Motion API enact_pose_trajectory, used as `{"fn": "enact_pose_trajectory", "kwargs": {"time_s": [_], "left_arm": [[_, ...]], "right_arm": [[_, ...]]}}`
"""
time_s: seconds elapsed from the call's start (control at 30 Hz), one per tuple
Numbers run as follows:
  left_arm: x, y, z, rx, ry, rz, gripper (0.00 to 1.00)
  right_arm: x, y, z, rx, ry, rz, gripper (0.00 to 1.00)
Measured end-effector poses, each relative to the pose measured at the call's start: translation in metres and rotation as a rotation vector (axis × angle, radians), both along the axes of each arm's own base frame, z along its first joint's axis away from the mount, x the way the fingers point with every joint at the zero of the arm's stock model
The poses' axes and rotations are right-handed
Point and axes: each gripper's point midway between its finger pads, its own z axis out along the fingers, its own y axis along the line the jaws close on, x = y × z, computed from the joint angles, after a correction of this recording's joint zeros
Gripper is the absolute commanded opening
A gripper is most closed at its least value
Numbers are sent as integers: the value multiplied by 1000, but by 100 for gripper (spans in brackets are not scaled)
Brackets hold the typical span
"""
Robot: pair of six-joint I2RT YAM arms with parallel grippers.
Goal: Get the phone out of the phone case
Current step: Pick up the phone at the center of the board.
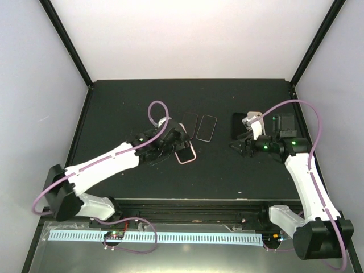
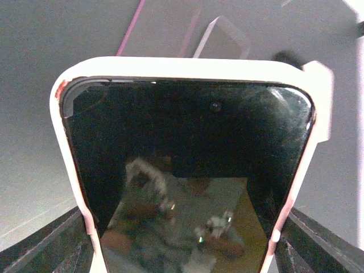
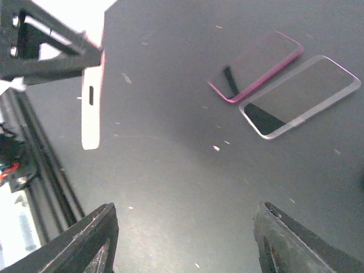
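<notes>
The phone case [image 2: 187, 67] is pale pink-white around a black phone [image 2: 187, 136]. The table [image 1: 227, 176] is matte black. One spare case [image 3: 259, 62] is magenta-rimmed.

Arms: two – left arm [image 1: 102, 162], right arm [image 1: 310, 182]. Tools: two – left tool [image 1: 175, 145], right tool [image 1: 236, 147]. Cased phone [image 1: 185, 153]: one, centre of frame. Loose cases: two, side by side just above centre – pink case [image 1: 189, 124], clear case [image 1: 206, 127]. Dark slab [image 1: 239, 124]: one, right of centre. Tabletop [image 1: 142, 102]: one.
</notes>
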Motion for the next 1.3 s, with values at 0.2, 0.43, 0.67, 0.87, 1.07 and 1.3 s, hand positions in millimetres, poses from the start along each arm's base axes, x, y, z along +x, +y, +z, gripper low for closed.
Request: {"fn": "enact_pose_trajectory", "kwargs": {"time_s": [0.2,0.43,0.67,0.87,1.07,1.3], "left_arm": [[5,-6,79,-169,-273,27,55],[1,3,87,-228,-334,87,55],[-5,0,83,-229,-331,85,56],[-7,1,87,-250,-334,104,57],[-5,6,84,-236,-337,130,58],[-4,12,84,-219,-351,153,58]], "right_arm": [[-16,54,29,58,-33,170,62],[-7,105,36,69,5,244,55],[-8,139,57,81,-20,306,52],[0,154,58,20,-51,291,44],[12,166,44,-20,11,289,28],[8,176,43,-18,42,312,33]]}}
